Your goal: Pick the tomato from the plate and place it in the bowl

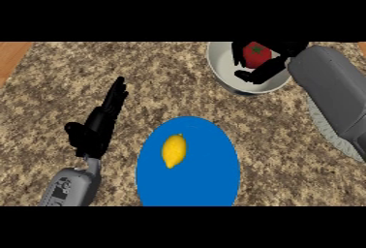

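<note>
A red tomato [256, 53] with a green stem sits over the white bowl [218, 65] at the upper right. My right hand [266, 68] is above the bowl with its fingers curled round the tomato. The blue plate [207, 169] lies at the lower middle and carries a yellow lemon [175, 151]. My left hand [100, 121] rests at the left of the plate, fingers straight and pointing away, holding nothing.
The speckled stone counter [85, 72] spreads under everything. A strip of wood [10, 55] shows at the far left edge. A grey round object [325, 128] lies partly under my right forearm at the right.
</note>
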Robot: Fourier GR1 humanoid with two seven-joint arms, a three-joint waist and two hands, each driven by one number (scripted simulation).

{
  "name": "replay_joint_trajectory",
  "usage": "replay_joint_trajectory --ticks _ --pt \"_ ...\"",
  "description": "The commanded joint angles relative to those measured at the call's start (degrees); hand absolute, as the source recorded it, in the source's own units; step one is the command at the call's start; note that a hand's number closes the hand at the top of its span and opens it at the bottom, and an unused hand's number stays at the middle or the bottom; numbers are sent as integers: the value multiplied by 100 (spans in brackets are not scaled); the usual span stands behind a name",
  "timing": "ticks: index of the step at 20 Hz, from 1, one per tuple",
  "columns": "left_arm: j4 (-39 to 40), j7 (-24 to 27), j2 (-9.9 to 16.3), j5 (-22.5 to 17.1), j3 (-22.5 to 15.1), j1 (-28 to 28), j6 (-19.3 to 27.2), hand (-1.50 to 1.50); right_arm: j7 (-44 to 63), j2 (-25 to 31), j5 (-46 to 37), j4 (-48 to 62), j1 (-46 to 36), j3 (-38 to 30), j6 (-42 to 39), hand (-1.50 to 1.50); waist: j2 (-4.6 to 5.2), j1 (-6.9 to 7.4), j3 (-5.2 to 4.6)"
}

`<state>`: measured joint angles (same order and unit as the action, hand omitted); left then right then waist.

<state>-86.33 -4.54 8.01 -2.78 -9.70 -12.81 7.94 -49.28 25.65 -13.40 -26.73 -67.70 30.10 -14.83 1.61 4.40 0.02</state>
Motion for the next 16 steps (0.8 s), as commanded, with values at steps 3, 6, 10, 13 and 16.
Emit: replay_joint_trajectory --ticks 3,6,10,13,16 --pt "110 132 -42 -22 101 -56 9 0 -993 -197 -239 674 25 289 -826 -150 19 -18 3" --pt "168 181 -148 125 -62 -12 79 0 -1043 -174 123 831 -275 7 -1376 -150 51 33 5" --pt "-94 11 -65 92 -85 55 5 0 -1120 -213 735 884 -208 -491 -1510 -150 20 51 15" --pt "-57 47 29 -28 77 34 -83 0 -1184 70 1050 951 -284 -749 -1826 -150 40 32 15" --pt "-34 157 -67 46 -52 130 -68 0 -756 70 1340 1125 -400 -928 -2248 -150 26 19 8"
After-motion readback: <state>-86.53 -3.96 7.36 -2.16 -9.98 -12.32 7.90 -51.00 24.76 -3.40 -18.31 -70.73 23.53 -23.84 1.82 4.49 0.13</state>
